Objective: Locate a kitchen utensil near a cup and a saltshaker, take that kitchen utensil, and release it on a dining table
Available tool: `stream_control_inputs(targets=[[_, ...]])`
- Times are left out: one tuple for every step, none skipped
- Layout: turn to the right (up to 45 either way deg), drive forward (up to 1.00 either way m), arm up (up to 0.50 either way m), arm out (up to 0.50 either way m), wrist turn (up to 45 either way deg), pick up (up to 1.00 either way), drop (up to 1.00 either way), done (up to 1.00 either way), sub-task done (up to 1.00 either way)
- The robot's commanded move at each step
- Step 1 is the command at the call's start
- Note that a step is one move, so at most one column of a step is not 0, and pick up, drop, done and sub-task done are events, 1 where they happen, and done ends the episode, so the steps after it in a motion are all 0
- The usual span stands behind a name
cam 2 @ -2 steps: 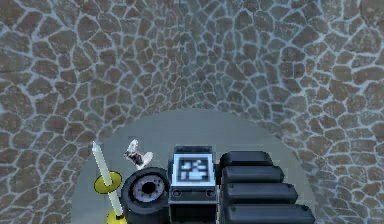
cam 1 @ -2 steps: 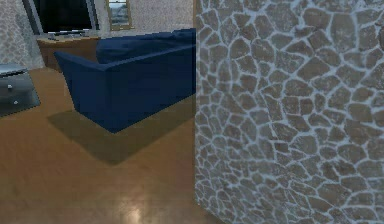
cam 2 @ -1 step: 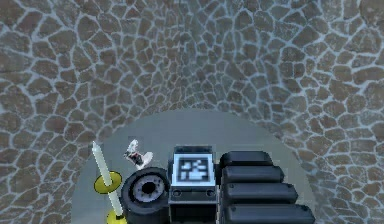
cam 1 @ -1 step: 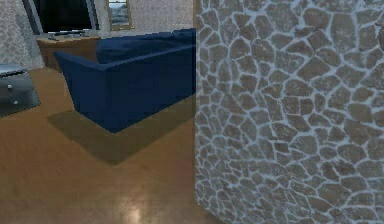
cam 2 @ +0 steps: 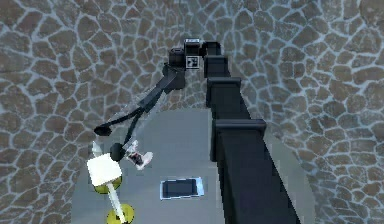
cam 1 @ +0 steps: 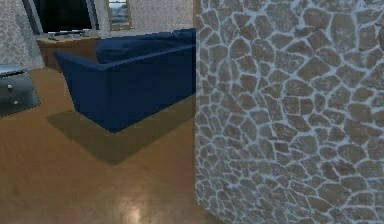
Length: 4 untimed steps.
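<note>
My hand (cam 2: 113, 140) hangs at the end of my dark square arm (cam 2: 240, 140) over a round grey worktop (cam 2: 175, 135); I cannot tell how its fingers are set or whether it holds anything. Near the fingertips is a small cluster of pale and dark objects (cam 2: 138, 156), too small for me to pick out the kitchen utensil, with a white cube on a whitish stem (cam 2: 104, 172) and a flat pale-blue rectangle (cam 2: 182, 187) close by. Ahead stands a dark blue sofa (cam 1: 130, 75) on a brown wooden floor (cam 1: 90, 180).
</note>
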Motion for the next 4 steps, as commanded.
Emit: stream_control_inputs(targets=[[0.0, 0.00, 0.00, 0.00, 45.0, 0.00, 0.00, 0.00, 0.00], [0.0, 0.00, 0.00, 0.00, 45.0, 0.00, 0.00, 0.00, 0.00], [0.0, 0.00, 0.00, 0.00, 39.0, 0.00, 0.00, 0.00, 0.00], [0.0, 0.00, -0.08, 0.00, 0.0, 0.00, 0.00, 0.00, 0.00]])
